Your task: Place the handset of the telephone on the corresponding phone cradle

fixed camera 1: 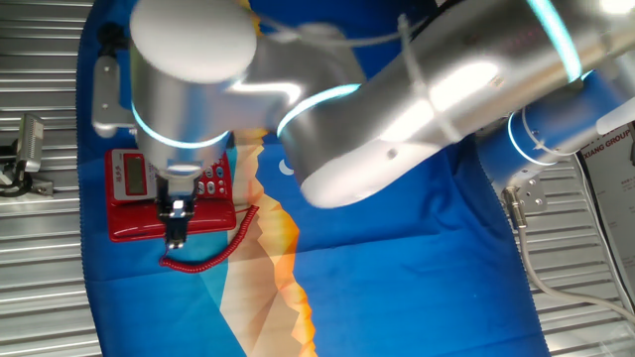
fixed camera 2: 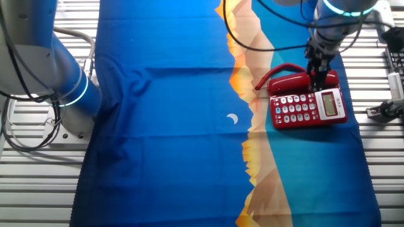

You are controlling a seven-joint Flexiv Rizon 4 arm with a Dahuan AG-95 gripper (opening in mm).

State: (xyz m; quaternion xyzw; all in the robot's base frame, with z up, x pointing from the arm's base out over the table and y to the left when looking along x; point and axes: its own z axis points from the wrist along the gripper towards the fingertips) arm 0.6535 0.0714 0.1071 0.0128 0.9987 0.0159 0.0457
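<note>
Handset [fixed camera 2: 295, 82] lying along phone cradle [fixed camera 1: 139, 227]; open hand [fixed camera 2: 320, 75] over handset at mid-length

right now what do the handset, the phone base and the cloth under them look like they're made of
The handset looks like glossy red moulded plastic: highlights run along its rounded bar. The telephone base seems the same red plastic, with a grey-green LCD screen and round buttons. The cloth looks like soft printed fabric, matte, with folds and wrinkles; the exact fibre is unclear.

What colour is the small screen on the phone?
Grey-green LCD screen, clearest in the other fixed view.
</note>
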